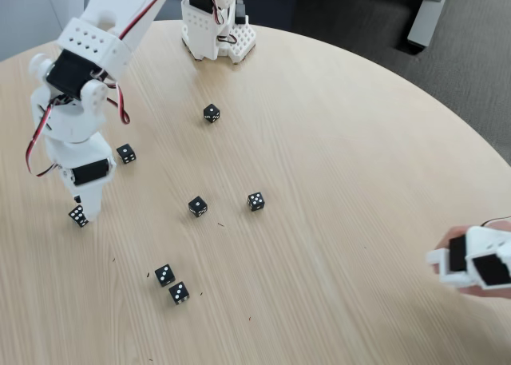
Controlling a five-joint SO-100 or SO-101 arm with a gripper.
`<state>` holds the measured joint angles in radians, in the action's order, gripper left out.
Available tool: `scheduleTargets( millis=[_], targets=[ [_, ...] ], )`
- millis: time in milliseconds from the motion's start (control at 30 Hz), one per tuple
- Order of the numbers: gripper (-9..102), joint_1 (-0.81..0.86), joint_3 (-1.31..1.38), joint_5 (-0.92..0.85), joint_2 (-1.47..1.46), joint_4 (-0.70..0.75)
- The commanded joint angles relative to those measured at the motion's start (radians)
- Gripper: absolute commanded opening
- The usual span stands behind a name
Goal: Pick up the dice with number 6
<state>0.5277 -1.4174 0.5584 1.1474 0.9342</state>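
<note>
The dice with number 6 (77,216) is a small black cube with white pips in two rows, lying on the table at the far left of the fixed view. My white gripper (85,209) points straight down onto it, its tip touching the die's right side. The die pokes out to the left of the finger (91,196). The gripper's body hides how the jaws stand around the die. The arm runs up and right to its base (214,31) at the table's far edge.
Several other black dice lie scattered: one (126,153) beside the arm, one (211,113) farther back, two (197,206) (255,201) mid-table, and a pair (164,275) (179,292) near the front. A hand holding a white device (477,263) is at the right edge of the round wooden table (359,165).
</note>
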Motion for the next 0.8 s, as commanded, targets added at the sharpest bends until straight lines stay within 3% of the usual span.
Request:
scheduleTargets(
  millis=[0, 233, 767],
  targets=[
    [14, -0.006, 0.018, -0.008, 0.009, 0.002],
    [24, -0.011, 0.018, 0.028, 0.009, 0.002],
    [23, 0.011, 0.018, 0.215, 0.011, -0.006]
  ],
)
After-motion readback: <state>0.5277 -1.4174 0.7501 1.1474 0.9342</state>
